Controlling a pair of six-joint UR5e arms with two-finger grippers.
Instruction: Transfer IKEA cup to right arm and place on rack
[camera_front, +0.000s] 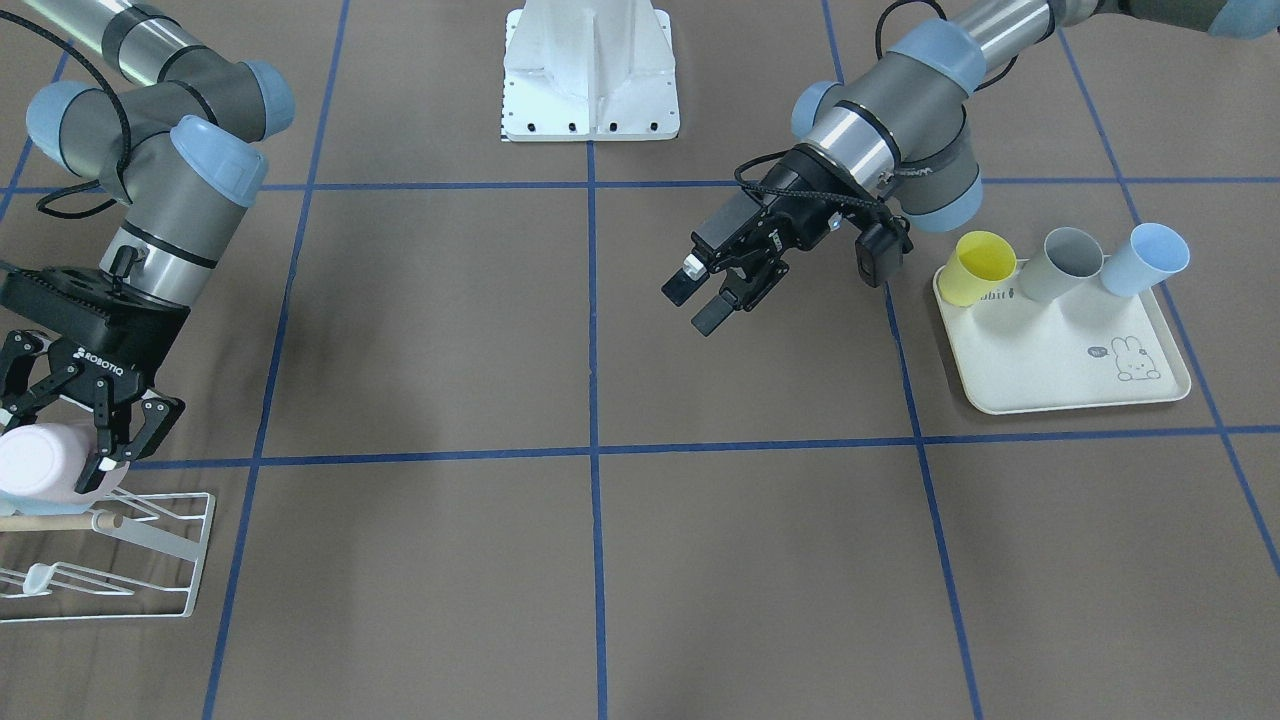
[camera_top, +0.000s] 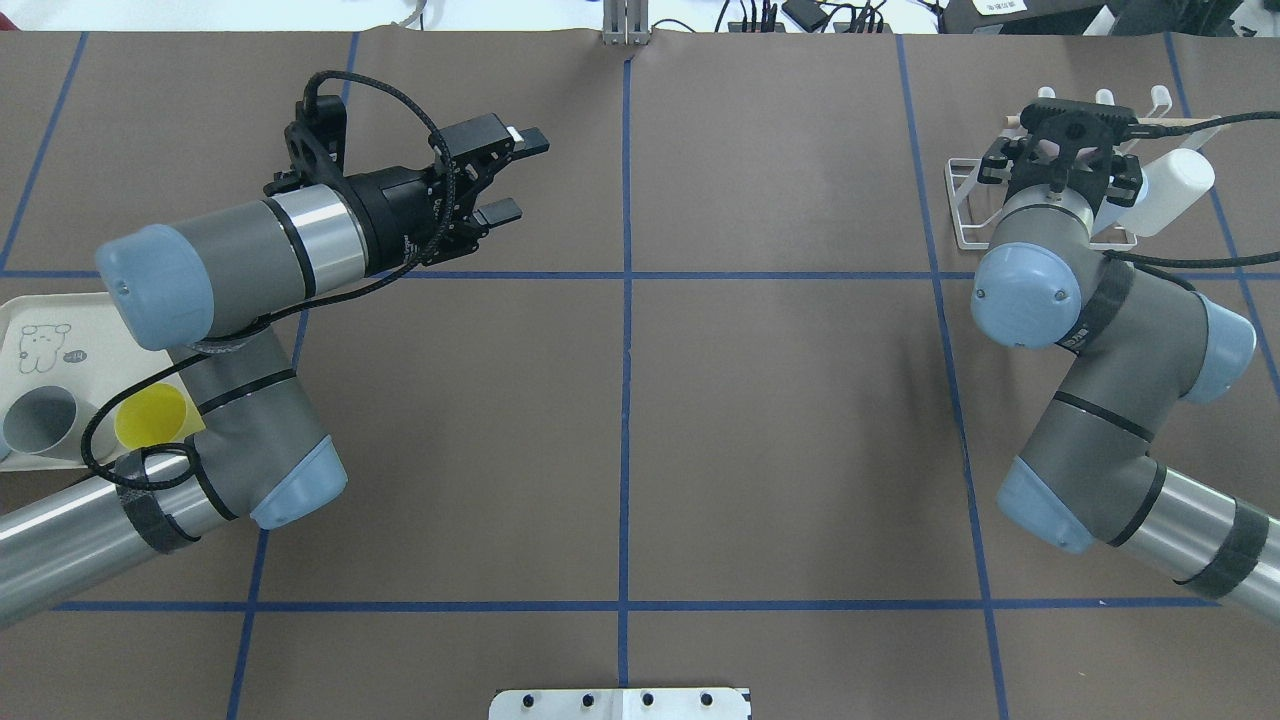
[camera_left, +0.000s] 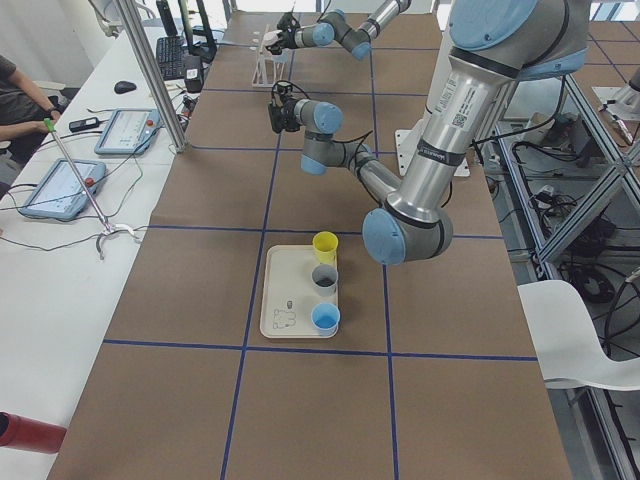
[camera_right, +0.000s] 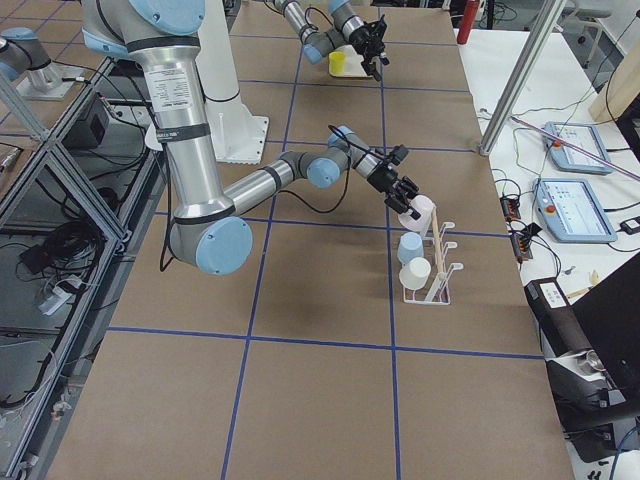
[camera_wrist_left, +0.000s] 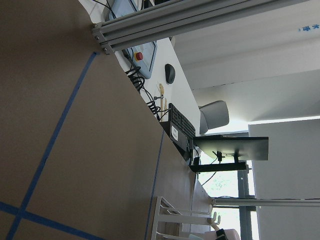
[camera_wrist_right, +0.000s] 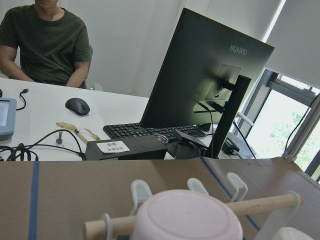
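Front-facing view, nearest edge first: the wire rack (camera_front: 190, 560) sits at the bottom left corner, with its wooden rod (camera_front: 50, 521) running across the top. Just above the rod is the pink cup (camera_front: 30, 465), lying sideways with the right gripper (camera_front: 65, 445) clamped on it; whether the cup touches the rod cannot be told. Farther back, across the table (camera_front: 450, 330), a cream tray (camera_front: 1060, 390) carries a yellow cup (camera_front: 975, 268), a grey cup (camera_front: 1065, 265) and a blue cup (camera_front: 1145, 260) in a row along its far edge. Near the tray, the left gripper (camera_front: 692, 307) hovers over the table, fingers spread, holding nothing. Farthest back stands the white base (camera_front: 590, 80).
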